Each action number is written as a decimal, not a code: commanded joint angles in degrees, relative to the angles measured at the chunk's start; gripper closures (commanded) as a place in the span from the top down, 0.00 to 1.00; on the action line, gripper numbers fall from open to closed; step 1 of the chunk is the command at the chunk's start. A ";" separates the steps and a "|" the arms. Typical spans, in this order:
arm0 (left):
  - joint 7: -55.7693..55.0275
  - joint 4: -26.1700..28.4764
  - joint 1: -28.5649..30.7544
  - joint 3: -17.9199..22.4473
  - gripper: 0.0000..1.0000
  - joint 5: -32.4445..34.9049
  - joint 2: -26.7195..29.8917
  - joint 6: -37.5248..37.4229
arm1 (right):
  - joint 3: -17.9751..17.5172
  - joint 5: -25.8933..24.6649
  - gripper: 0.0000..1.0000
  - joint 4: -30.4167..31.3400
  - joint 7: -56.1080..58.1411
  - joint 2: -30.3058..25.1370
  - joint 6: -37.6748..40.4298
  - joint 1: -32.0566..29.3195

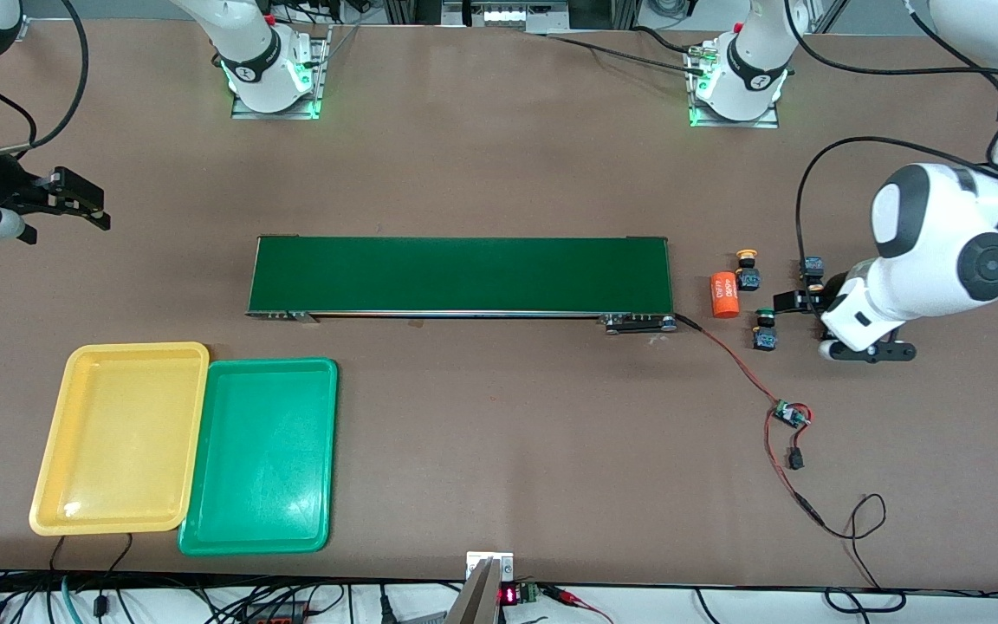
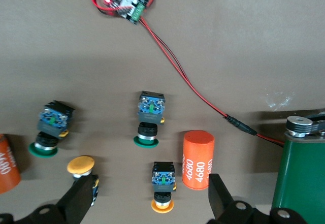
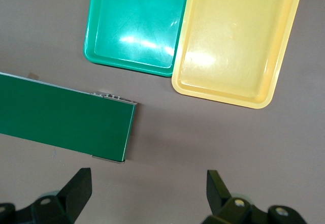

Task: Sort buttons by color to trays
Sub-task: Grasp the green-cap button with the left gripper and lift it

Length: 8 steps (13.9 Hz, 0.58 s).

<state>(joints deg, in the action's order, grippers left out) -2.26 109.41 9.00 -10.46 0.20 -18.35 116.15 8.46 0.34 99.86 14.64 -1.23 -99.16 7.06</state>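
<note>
Four buttons lie on the table off the belt's end at the left arm's end. In the left wrist view two have green caps (image 2: 146,141) (image 2: 43,149) and two yellow caps (image 2: 163,205) (image 2: 80,165). My left gripper (image 2: 150,183) (image 1: 802,299) hangs open over them, one yellow button lying between its fingers and the other beside one finger. The front view shows a yellow button (image 1: 748,256) and a green button (image 1: 763,322). The yellow tray (image 1: 118,438) (image 3: 236,41) and green tray (image 1: 261,455) (image 3: 137,26) sit side by side, holding nothing. My right gripper (image 1: 96,205) (image 3: 147,183) waits open above bare table.
A long dark green conveyor belt (image 1: 460,275) (image 3: 61,117) crosses the table's middle. An orange cylinder (image 1: 724,295) (image 2: 198,159) lies among the buttons, another orange cylinder (image 2: 7,158) beside them. A small circuit board (image 1: 789,414) (image 2: 122,0) with red wires lies nearer the front camera.
</note>
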 commanded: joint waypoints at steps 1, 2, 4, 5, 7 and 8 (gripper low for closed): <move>0.51 0.90 -0.47 0.17 1.00 0.41 -1.41 3.62 | -0.38 -1.92 1.00 -0.72 0.74 -0.18 1.68 1.20; 0.51 0.90 -0.47 0.17 1.00 0.50 -2.38 4.51 | -0.20 -1.93 1.00 -0.72 0.83 -0.26 1.86 1.03; 1.47 0.81 -0.47 0.26 1.00 1.03 -4.49 6.35 | -0.11 -2.01 1.00 -0.81 0.83 -0.26 2.39 0.76; 1.73 0.64 -0.47 0.26 1.00 1.11 -5.37 7.41 | -0.02 -2.01 1.00 -0.81 0.92 -0.26 2.39 0.67; 7.33 0.46 -0.47 0.26 1.00 1.12 -7.31 7.68 | -0.02 -2.01 1.00 -0.90 0.92 -0.18 2.30 0.67; 9.28 0.28 -0.47 0.26 1.00 1.12 -8.01 7.68 | 0.06 -2.01 1.00 -0.99 0.92 0.00 2.04 0.67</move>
<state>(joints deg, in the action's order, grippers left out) 2.56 110.50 8.67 -10.39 0.25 -24.78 123.43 8.48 -1.12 99.80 14.67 -1.25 -97.93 7.88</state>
